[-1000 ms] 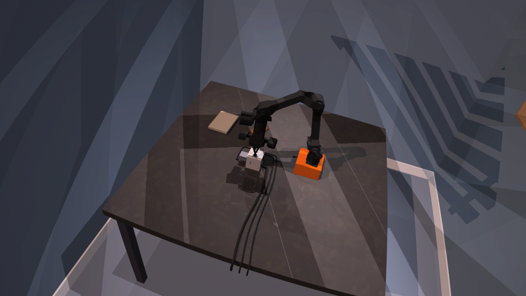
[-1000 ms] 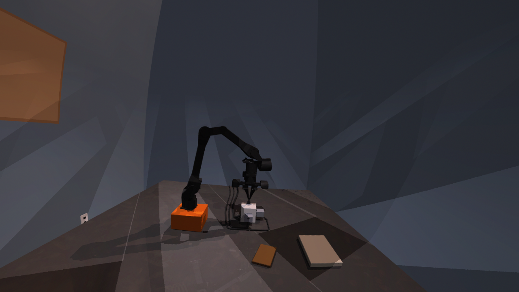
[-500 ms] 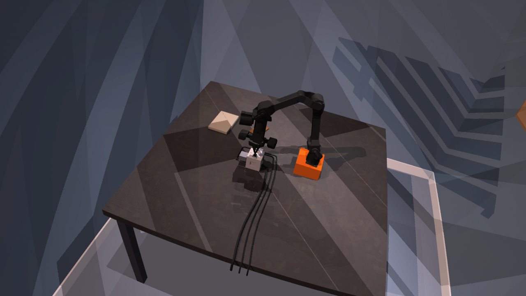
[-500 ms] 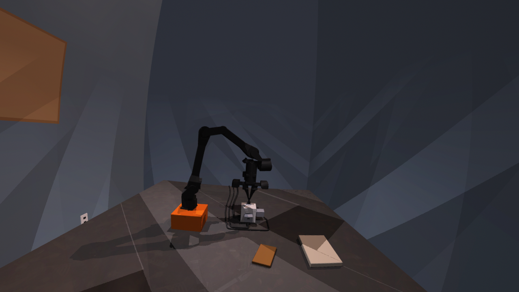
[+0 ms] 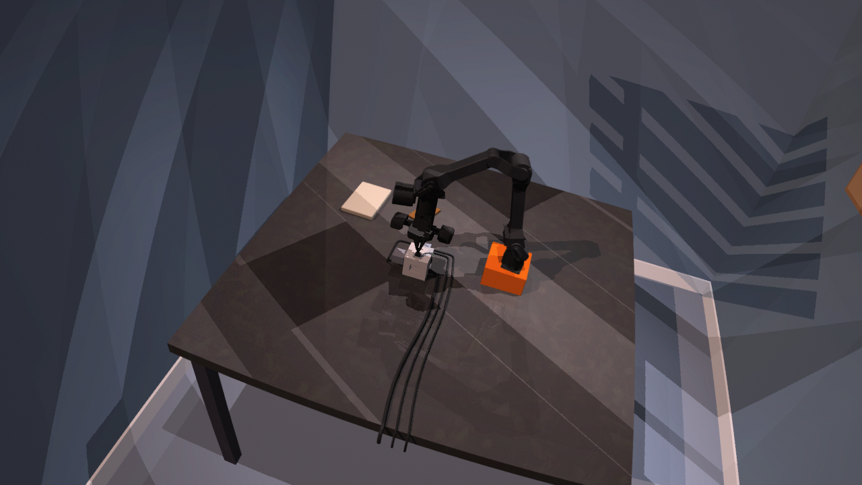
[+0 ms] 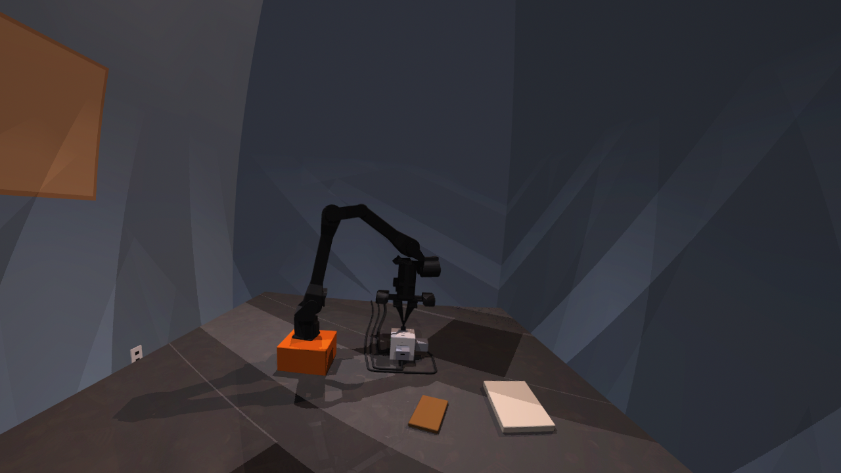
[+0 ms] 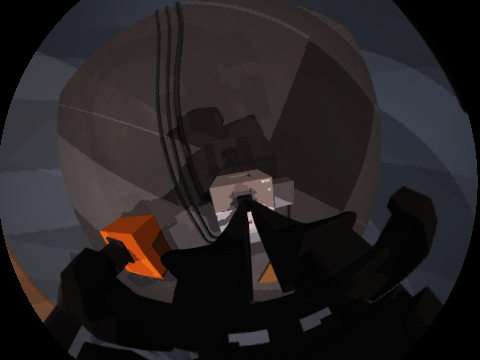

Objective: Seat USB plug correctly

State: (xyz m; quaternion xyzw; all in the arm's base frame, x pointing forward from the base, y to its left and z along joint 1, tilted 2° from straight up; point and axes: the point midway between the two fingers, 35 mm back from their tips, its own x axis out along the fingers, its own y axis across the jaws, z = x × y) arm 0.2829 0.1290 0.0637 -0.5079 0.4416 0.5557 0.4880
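The white power cube (image 5: 414, 270) (image 6: 396, 342) (image 7: 220, 198) stands upright on the table, with its top socket under my fingers. My gripper (image 5: 418, 250) (image 6: 403, 326) (image 7: 247, 204) points down at the top of the cube. Its fingers meet in a narrow V and are shut on the small dark USB plug (image 6: 403, 328) (image 7: 243, 198). The plug is at the socket on the cube's top. The fingertips cover much of it, so I cannot tell which way round it faces or how deep it sits.
Grey plugs stick out of the cube's sides, one to the right (image 6: 421, 345) (image 7: 285, 189). Black cables (image 5: 379, 440) (image 7: 158, 50) loop round the cube and run over the table edge. The arm's orange base block (image 5: 503, 282) (image 6: 301, 360), a pale slab (image 5: 366, 200) (image 6: 517, 405) and a brown slab (image 6: 428, 413) are nearby.
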